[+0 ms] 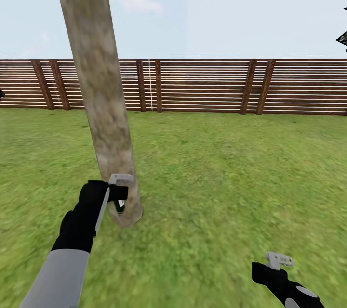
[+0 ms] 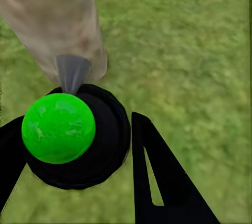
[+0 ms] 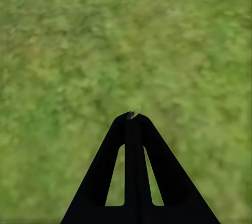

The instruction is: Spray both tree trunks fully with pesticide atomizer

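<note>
Spraying looked the step in hand: the left gripper [image 1: 118, 196] pinched the slim dark atomizer bottle with its green-capped head [image 2: 59, 128], nozzle toward the foot of the thick mottled grey-brown tree trunk [image 1: 99, 86] at eleven o'clock. Sweeping slowly upward should cover the bark. The right gripper [image 3: 130, 116] hung pressed together over grass [image 1: 231, 168].

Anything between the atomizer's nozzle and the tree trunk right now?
Nothing. In the left wrist view the grey nozzle of the pesticide atomizer, held in the left claw, points straight at the tree trunk; no obstacle between.
</note>
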Controlling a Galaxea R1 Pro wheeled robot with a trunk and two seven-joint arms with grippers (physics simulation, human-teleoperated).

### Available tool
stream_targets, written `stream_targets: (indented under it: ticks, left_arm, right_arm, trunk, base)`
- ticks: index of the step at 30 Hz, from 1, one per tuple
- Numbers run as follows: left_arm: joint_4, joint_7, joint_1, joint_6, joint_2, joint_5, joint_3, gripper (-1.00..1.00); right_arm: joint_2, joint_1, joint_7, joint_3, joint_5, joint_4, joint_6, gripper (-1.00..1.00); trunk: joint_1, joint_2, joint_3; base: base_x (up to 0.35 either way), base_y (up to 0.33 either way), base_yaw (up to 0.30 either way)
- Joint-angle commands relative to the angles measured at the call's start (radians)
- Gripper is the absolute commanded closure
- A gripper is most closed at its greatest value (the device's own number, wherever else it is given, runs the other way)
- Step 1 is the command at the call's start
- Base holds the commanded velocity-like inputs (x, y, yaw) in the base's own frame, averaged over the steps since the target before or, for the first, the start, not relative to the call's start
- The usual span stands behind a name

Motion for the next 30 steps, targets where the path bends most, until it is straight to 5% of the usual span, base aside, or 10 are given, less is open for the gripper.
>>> stream_targets:
  ticks: [1, 13, 30]
  left_arm:
    - [-0.002, -0.004, -0.007, 0.003, -0.002, -0.013, 0.002, 1.00]
    - [-0.051, 0.062, -0.057, 0.003, -0.032, -0.015, 0.004, 1.00]
    - [-0.064, 0.099, -0.077, 0.003, -0.039, -0.015, 0.005, 1.00]
  right_arm:
    - [-0.001, -0.001, -0.011, 0.003, -0.010, -0.001, 0.001, 1.00]
    - [0.001, -0.001, -0.014, 0.003, -0.008, 0.003, 0.000, 1.00]
    - [0.013, -0.001, -0.045, 0.000, -0.007, 0.003, 0.000, 1.00]
  trunk:
    - [0.000, -0.001, -0.001]
    - [0.000, -0.001, -0.001]
    - [0.000, -0.001, -0.001]
  base:
    - [0.000, 0.000, 0.000]
    - [0.000, 0.000, 0.018]
    - [0.000, 0.000, 0.253]
